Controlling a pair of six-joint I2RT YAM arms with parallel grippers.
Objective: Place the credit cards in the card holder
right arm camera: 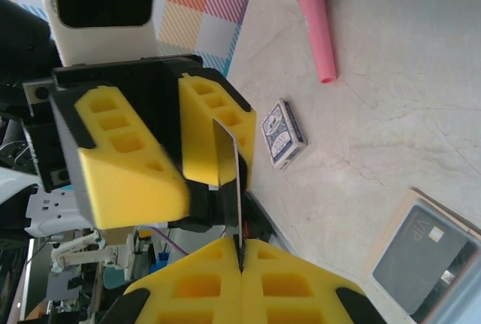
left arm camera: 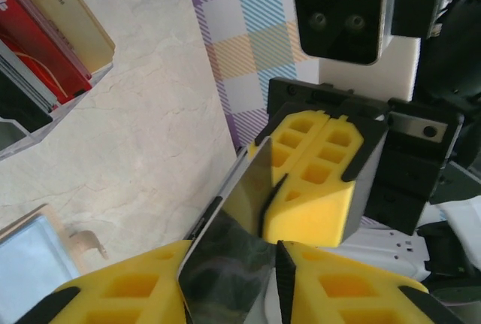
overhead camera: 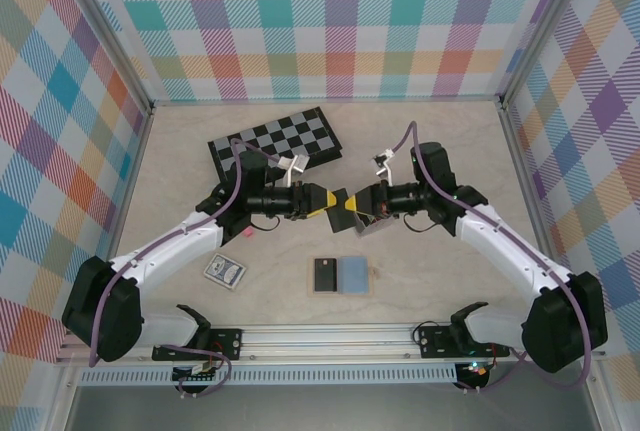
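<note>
Currently I read left gripper (left arm camera: 229,283) fingers spread, loose around thin black plastic credit card (left arm camera: 240,211) | card bridges both tools' tips | right gripper (right arm camera: 240,260) pressed together, pinching card's edge | clear-grey slotted plastic card holder (left arm camera: 26,127), red card (left arm camera: 34,53) inside, off left gripper's side

Gold card (left arm camera: 66,17), upper left, left wrist view: "NO" legible, next word blurred. Red card (left arm camera: 36,47) beside it: white marks, unreadable.
</note>
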